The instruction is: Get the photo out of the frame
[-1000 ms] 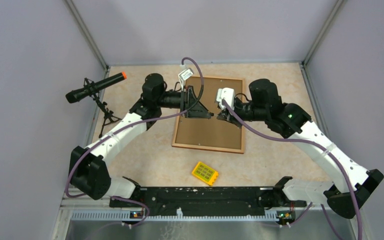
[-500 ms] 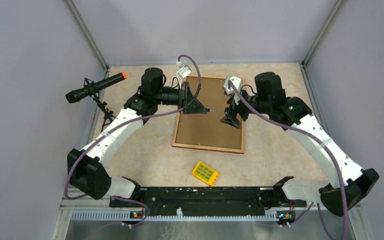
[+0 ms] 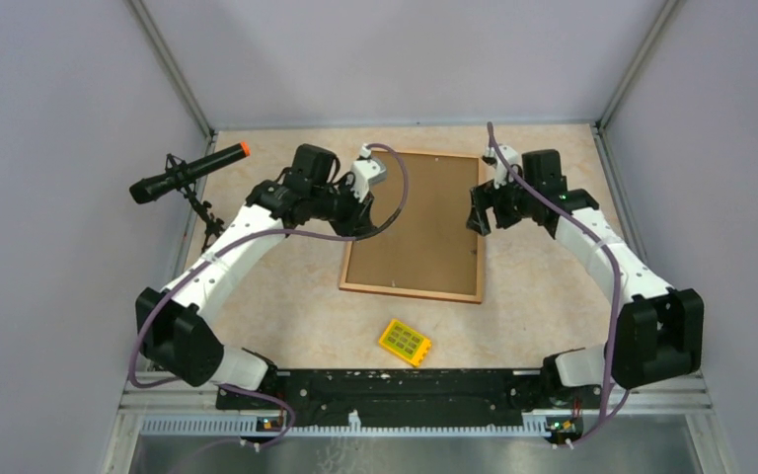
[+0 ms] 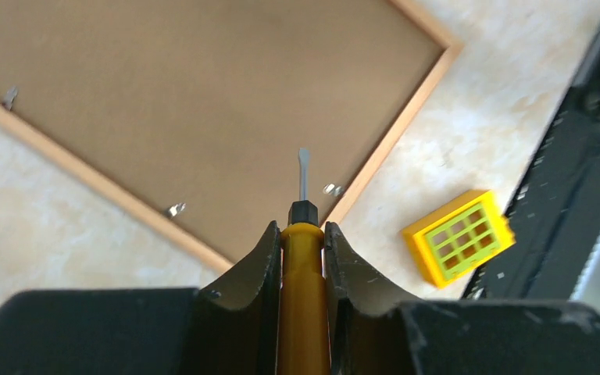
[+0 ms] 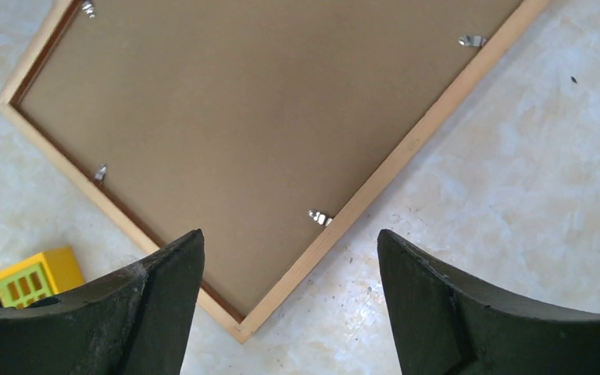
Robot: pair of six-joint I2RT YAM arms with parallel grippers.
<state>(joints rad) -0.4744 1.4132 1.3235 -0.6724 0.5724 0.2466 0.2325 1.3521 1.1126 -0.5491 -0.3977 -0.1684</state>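
Note:
The frame [image 3: 415,222] lies face down on the table, its brown fibreboard back up inside a light wood rim. Small metal clips [image 5: 319,217] sit along the rim's inner edge. The photo is hidden under the backing. My left gripper [image 4: 303,226] is shut on a yellow-handled screwdriver [image 4: 305,289], and its blade tip [image 4: 303,168] hovers over the frame's left side. In the top view, that gripper [image 3: 363,209] is by the frame's left edge. My right gripper [image 5: 289,242] stands open and empty above the middle of the frame's right edge [image 3: 477,210].
A yellow block with a green grid [image 3: 404,342] lies on the table in front of the frame. A telescope on a small tripod [image 3: 188,170] stands at the far left. Grey walls close in the table on three sides.
The two grippers were together over the middle of the frame. The right one has opened and drawn back to the right edge. The left one has pulled back to the left edge with the screwdriver.

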